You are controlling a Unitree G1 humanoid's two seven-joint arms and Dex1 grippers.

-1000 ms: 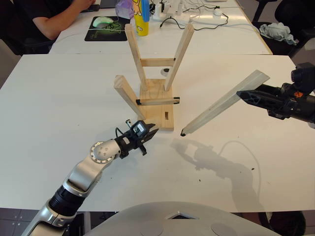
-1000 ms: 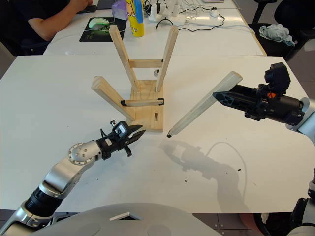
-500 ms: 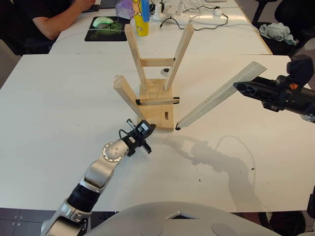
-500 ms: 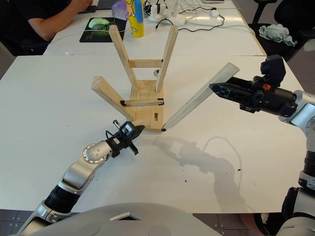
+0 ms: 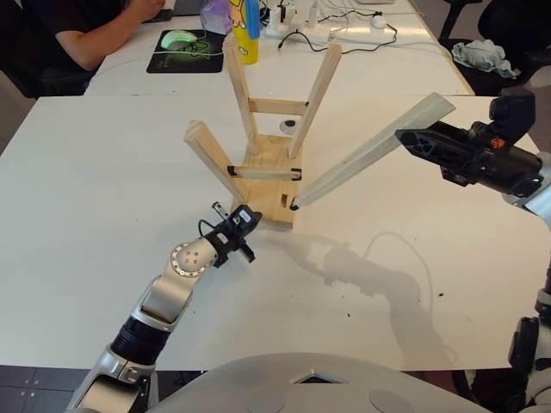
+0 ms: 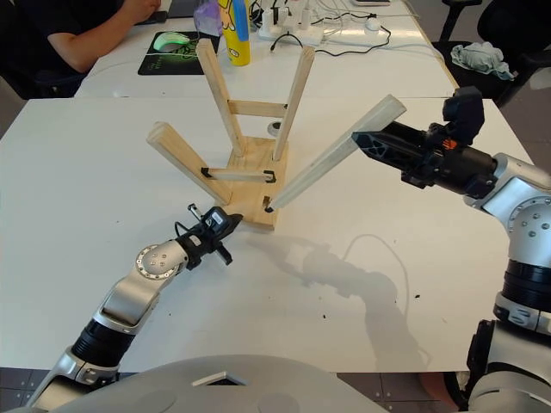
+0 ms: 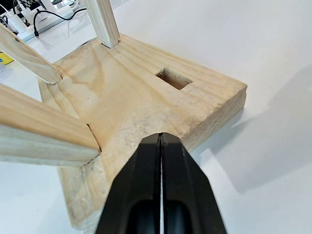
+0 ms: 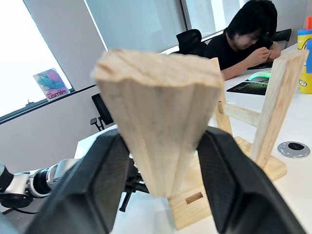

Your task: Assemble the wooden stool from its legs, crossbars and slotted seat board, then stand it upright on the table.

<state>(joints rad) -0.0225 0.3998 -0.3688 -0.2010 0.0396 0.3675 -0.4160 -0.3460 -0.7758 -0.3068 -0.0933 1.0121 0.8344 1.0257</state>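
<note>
I am holding the long pale wooden leg (image 5: 362,157) in my right gripper (image 5: 403,136), with the two black fingers squeezing its thick top end from both sides. The leg is slanting down from that gripper, out on my right, toward the flat pale wooden seat board (image 7: 122,97). The board is lying on the white table (image 5: 103,172) in the middle, with three other wooden legs (image 5: 239,95) already sticking up out of it and thin wooden crossbars (image 5: 277,107) joining them. The leg's low tip is hanging right at the board's near right corner, very near the small empty slot (image 7: 174,78) there. I cannot tell if the tip is touching the wood. I think the leg is going to need tipping up straighter so its tip can slide into that hole. My left gripper (image 5: 245,219) is sitting at the board's near edge, its fingers pressed together with nothing between them. It is much nearer the board than the right one, and I think it is helping to stop the board from sliding.
</note>
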